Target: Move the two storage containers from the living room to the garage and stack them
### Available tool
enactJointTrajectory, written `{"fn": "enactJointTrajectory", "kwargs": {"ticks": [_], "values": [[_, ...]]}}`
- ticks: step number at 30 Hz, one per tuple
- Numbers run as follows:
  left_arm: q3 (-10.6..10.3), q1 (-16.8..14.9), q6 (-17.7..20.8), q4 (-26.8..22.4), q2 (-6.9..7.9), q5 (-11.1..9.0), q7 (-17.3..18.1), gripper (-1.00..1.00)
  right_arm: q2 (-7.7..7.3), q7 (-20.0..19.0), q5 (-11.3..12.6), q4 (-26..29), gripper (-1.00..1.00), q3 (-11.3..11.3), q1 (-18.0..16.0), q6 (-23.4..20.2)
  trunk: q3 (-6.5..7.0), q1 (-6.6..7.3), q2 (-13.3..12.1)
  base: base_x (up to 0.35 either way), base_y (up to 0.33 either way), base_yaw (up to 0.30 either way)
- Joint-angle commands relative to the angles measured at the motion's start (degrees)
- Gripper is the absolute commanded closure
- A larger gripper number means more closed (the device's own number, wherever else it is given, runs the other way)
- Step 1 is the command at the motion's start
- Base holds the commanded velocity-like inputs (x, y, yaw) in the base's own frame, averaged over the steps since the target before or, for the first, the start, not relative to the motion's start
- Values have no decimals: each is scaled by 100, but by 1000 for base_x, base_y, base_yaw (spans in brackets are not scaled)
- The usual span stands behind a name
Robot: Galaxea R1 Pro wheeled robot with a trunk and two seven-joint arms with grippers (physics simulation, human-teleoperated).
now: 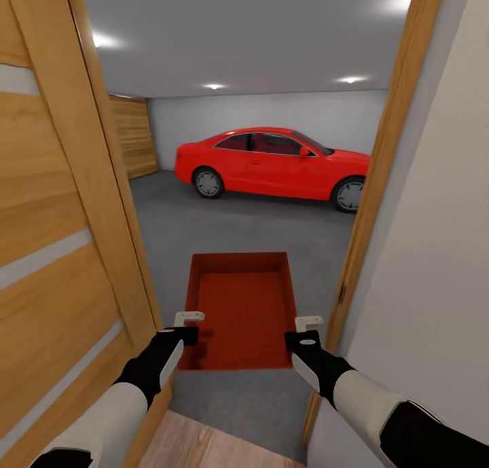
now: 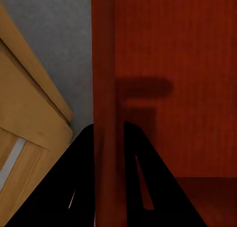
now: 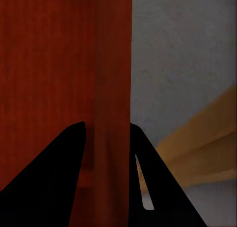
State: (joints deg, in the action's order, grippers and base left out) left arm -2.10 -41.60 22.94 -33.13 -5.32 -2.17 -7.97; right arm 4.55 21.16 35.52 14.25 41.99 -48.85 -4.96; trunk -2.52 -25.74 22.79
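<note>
Both grippers (image 1: 189, 325) (image 1: 307, 332) clamp the storage container (image 1: 241, 305), long axis toward the garage (image 1: 272, 115).

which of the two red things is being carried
The open-topped container. The left gripper and right gripper each clamp one of its side walls, while the red car sits parked farther back on the grey floor.

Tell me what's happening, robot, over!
Left end effector shut on storage container wall, right end effector too. Container carried through doorway into garage. Open door close left, door frame right; red car parked ahead.
</note>
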Motion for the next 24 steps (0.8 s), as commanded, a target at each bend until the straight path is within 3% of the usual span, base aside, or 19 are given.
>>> {"fn": "enactJointTrajectory", "kwargs": {"ticks": [1,15,24], "values": [[-45,2,27,8,-4,-117,-58,100,2,451,-151,87,100,-118,-10,-49,-14,-5,13,145,138,-61],[-45,3,27,9,-4,-117,-54,100,2,451,-151,87,100,-120,-10,-49,-14,-5,13,190,231,-7],[-45,2,27,1,-4,-117,-78,100,2,451,-151,87,100,-120,-10,-49,-14,-5,13,43,34,-92]]}}
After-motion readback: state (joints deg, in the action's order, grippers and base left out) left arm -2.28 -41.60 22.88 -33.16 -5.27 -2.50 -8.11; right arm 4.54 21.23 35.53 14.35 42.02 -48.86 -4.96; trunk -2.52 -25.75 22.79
